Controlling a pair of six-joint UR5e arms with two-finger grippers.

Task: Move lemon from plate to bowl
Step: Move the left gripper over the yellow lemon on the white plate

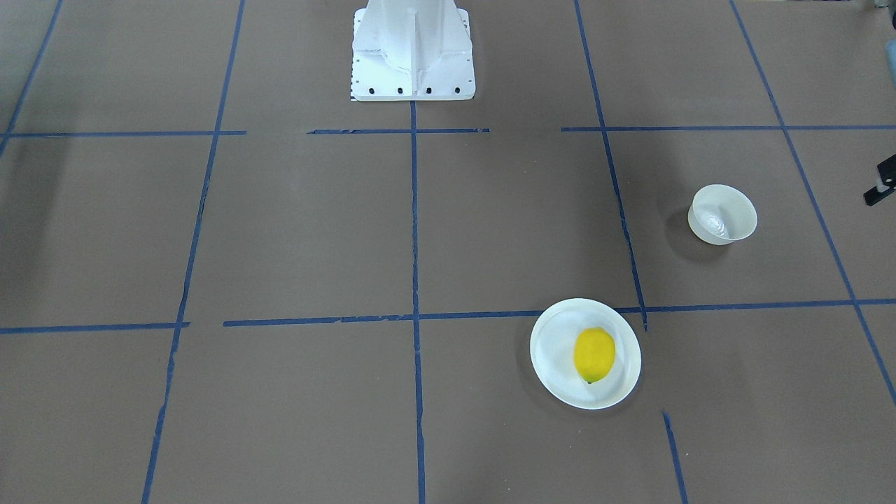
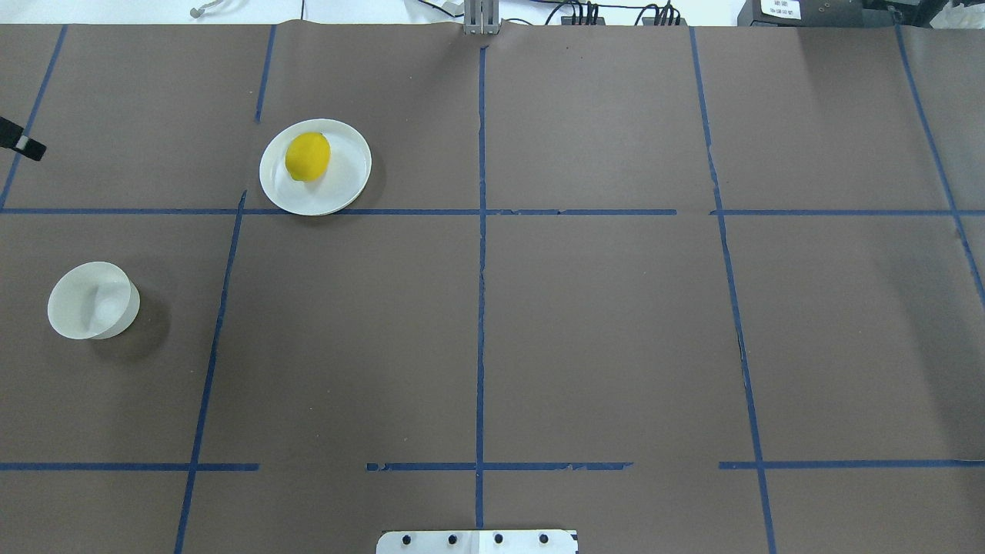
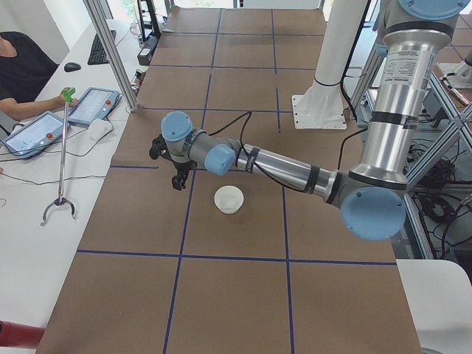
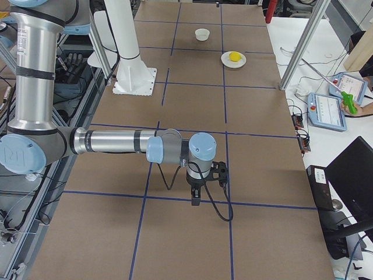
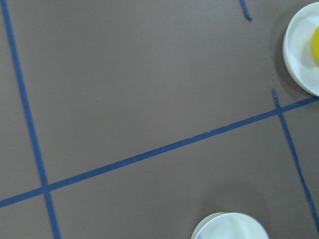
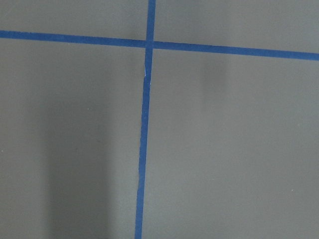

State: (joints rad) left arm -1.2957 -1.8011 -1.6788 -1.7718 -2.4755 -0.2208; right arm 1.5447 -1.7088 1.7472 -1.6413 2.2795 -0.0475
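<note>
The yellow lemon [image 1: 594, 354] lies on the flat white plate [image 1: 555, 341]; both also show in the overhead view, lemon [image 2: 308, 156] on plate [image 2: 348, 171]. The small deep white bowl [image 1: 722, 213] stands empty apart from the plate, also seen from overhead [image 2: 92, 300]. My left gripper [image 3: 177, 175] hangs above the table beside the bowl [image 3: 228, 199]; only a dark tip of it [image 2: 21, 143] shows at the overhead view's left edge, and it is open. My right gripper [image 4: 196, 199] is far from both dishes; it is open.
The table is covered in brown paper with a grid of blue tape lines [image 2: 481, 308]. The white base of the robot [image 1: 413, 52] stands at the table's robot-side edge. An operator with tablets [image 3: 88, 105] sits along the far side.
</note>
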